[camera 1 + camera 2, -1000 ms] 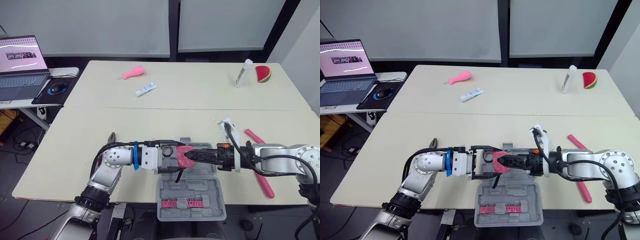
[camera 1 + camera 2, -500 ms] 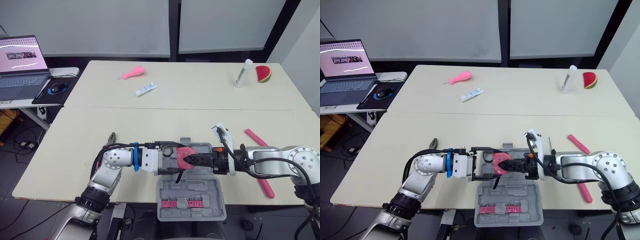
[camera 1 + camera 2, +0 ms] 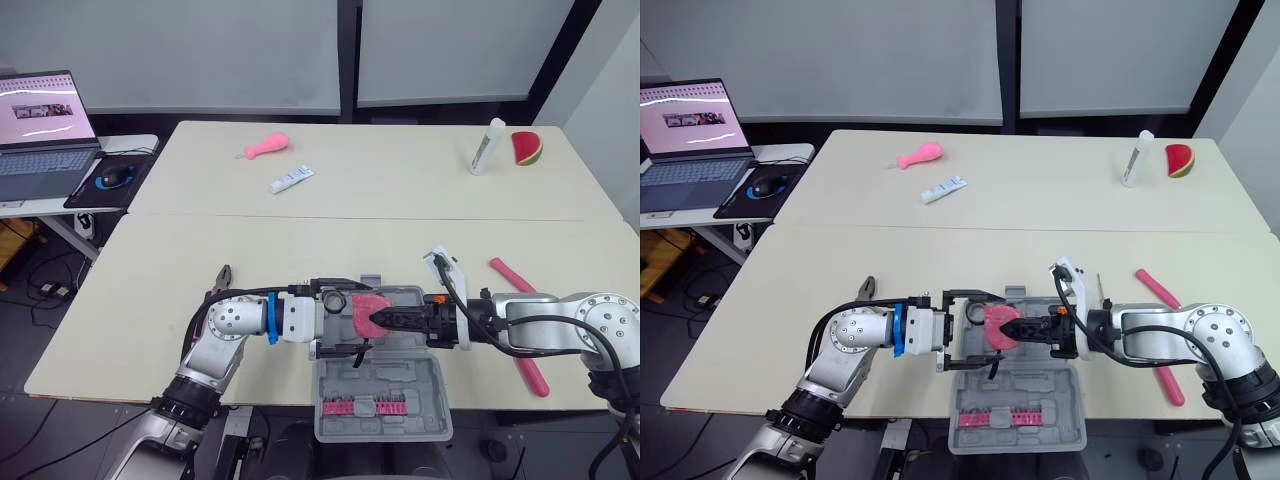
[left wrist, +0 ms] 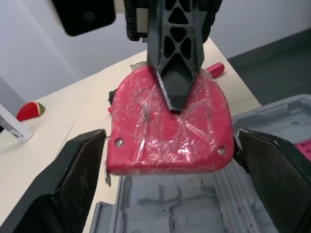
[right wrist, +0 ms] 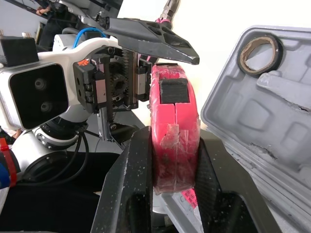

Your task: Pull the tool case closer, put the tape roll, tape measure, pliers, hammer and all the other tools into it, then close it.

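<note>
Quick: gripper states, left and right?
Left gripper: open, fingers spread either side of the tape measure.
Right gripper: shut on the tape measure.

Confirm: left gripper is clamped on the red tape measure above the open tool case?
Not quite. The right gripper is the one clamped on the red tape measure above the open tool case; the right wrist view shows its fingers pressed on both flat sides. In the left wrist view the left gripper stands wide open, a finger on either side of it.
</note>
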Controlling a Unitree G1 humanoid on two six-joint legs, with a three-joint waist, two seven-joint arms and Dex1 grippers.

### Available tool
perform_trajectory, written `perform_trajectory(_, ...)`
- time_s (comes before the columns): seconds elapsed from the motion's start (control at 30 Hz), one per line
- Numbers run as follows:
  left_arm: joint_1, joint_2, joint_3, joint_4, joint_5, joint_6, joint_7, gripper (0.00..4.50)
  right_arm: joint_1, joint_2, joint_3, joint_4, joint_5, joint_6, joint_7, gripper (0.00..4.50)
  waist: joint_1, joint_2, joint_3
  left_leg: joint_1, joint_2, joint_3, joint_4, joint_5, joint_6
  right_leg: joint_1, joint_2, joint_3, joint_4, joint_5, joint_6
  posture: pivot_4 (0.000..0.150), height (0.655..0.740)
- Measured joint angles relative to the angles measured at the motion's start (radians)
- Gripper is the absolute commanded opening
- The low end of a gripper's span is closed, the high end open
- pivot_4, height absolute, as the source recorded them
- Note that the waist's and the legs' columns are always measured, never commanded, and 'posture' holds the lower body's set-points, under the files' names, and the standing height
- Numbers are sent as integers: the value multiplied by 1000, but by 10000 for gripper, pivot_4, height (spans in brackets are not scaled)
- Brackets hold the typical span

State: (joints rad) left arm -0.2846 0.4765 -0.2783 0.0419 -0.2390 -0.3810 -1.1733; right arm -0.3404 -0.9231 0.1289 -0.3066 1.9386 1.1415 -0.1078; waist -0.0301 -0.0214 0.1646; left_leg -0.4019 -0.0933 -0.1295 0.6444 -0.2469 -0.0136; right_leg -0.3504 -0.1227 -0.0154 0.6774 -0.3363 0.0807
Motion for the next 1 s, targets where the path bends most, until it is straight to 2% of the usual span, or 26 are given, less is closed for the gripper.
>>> perform_trajectory(0.07, 60, 71, 44, -51, -55, 66, -13, 45000, 61, -116, -90, 44, -5, 31, 58, 8152, 1, 0, 0, 0, 0, 0, 0, -1, 1, 0, 0, 0, -1, 0, 0, 1500, 7400)
perform_trajectory(0.2, 101, 118, 91, -199, -151, 182, -13, 45000, 172, -228, -210, 105, -62, 86, 201, 8152, 4, 0, 0, 0, 1, 0, 0, -1, 2, 1, 0, -1, -1, 0, 0, 1500, 7400)
perform_trajectory(0.37, 164, 179, 120, -307, -219, 302, -16, 45000, 265, -281, -268, 168, -207, 156, 361, 8152, 0, 1, 0, 2, 1, 1, 0, -1, 2, 1, 1, 0, 0, 0, 0, 1500, 7400)
perform_trajectory(0.67, 183, 190, 122, -433, -254, 438, 6, 45000, 284, -183, -209, 265, -516, 191, 491, 8152, 2, 1, 0, 1, 1, 2, 0, -1, 2, 1, 1, 1, 0, 0, 0, 1500, 7400)
perform_trajectory(1.0, 252, 199, 122, -464, -248, 434, -20, 45000, 244, -10, -198, 314, -671, 258, 499, 8152, 4, 2, 0, 2, 1, 3, 0, -1, 2, 1, 1, 1, 0, 0, 0, 1500, 7400)
